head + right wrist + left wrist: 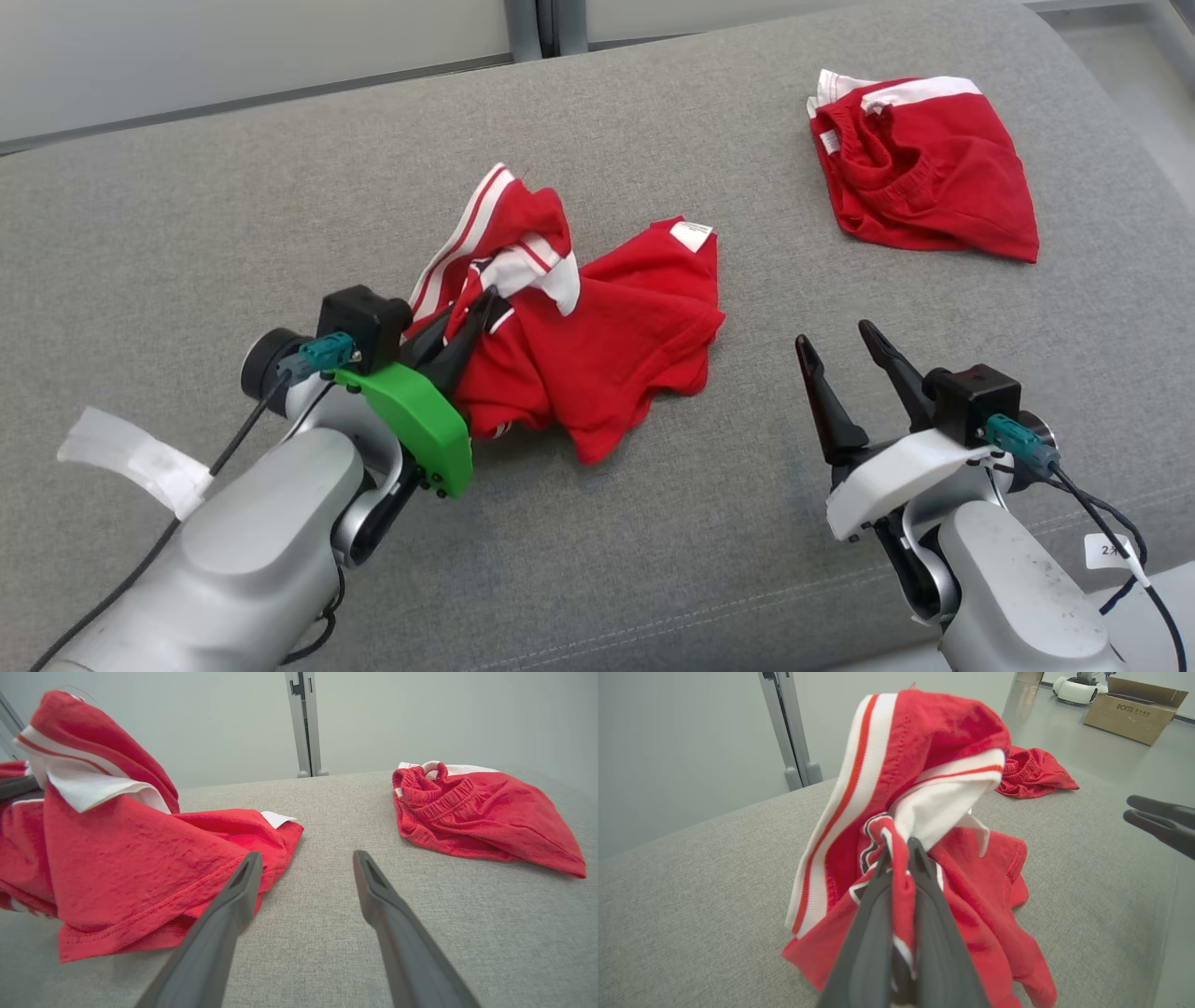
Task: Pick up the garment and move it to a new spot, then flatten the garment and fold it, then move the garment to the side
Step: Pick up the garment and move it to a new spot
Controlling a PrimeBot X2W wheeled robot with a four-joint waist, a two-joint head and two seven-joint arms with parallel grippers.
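A crumpled red garment (pixel 597 336) with white stripes lies bunched at the middle of the grey padded surface (pixel 187 215). My left gripper (pixel 476 313) is shut on a fold at its left side, lifting that part. In the left wrist view both fingers pinch red and white cloth (pixel 901 868) of the garment (pixel 924 765), which rises above them. My right gripper (pixel 836 341) stands open to the garment's right, apart from it. From the right wrist, the garment (pixel 140 858) sits left of the spread right gripper (pixel 306 856).
A second red piece with an elastic waistband (pixel 924 168) lies at the back right of the surface, seen also in the wrist views (pixel 476 812) (pixel 1031 772). A cardboard box (pixel 1134 709) stands on the floor beyond. The surface's near edge (pixel 709 644) runs close to my arms.
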